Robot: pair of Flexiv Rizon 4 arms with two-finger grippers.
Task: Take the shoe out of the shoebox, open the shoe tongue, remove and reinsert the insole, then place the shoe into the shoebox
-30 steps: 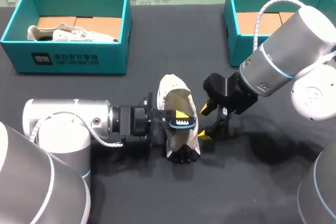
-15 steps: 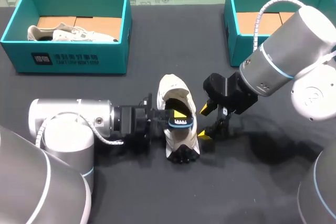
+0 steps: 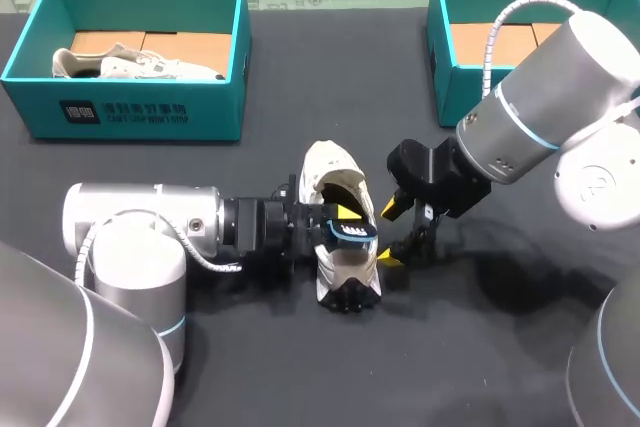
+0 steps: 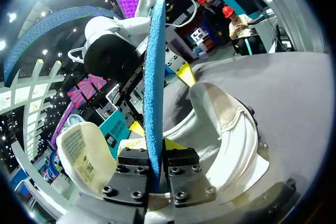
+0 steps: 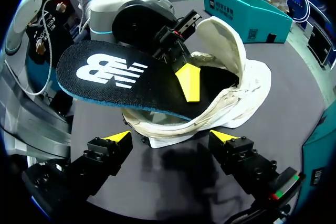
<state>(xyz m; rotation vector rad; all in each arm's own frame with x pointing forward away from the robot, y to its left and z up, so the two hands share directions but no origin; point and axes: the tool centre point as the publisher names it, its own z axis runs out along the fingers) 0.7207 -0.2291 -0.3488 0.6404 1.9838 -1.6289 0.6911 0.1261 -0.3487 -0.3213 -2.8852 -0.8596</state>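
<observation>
Head view: left gripper [image 3: 345, 221] horizontal, clamped on insole [image 3: 353, 233] over shoe [image 3: 330, 167]; right gripper [image 3: 391, 234] splayed, angled down beside it.

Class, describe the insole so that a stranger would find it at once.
In the middle of the dark table lies a white shoe. Over its opening the left pincer grips the insole: the only flat black piece, blue-edged with a white logo.
</observation>
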